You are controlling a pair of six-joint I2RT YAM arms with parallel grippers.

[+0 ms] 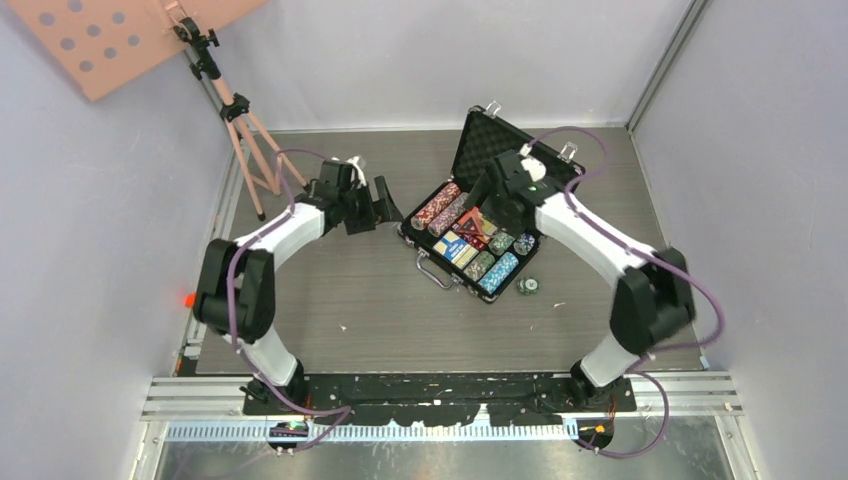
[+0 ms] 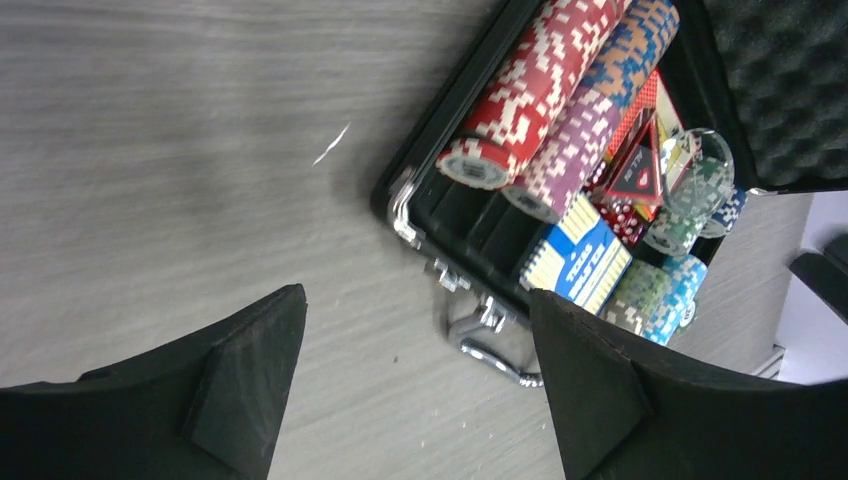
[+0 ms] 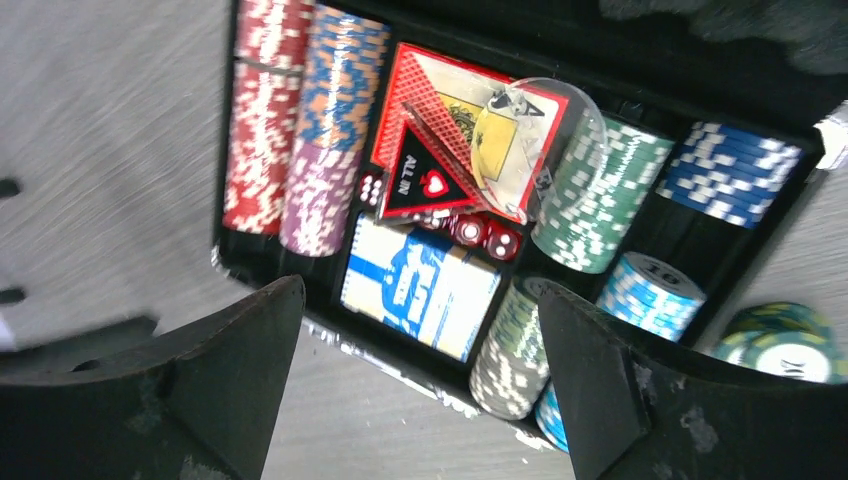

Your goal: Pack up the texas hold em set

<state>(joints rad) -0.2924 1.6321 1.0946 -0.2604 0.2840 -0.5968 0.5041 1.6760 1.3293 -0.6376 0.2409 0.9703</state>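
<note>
The black silver-trimmed briefcase lies open mid-table, its foam-lined lid standing up behind. It holds rows of poker chips, a blue card deck, a red deck and tiny red dice. A small stack of loose green chips lies on the table right of the case and shows in the right wrist view. My left gripper is open and empty, left of the case; its view shows the case handle. My right gripper is open and empty, above the case's back.
A pink tripod stands at the back left under a pink perforated board. Walls close the table on three sides. A black triangular "ALL IN" marker and a clear disc lie on the red deck.
</note>
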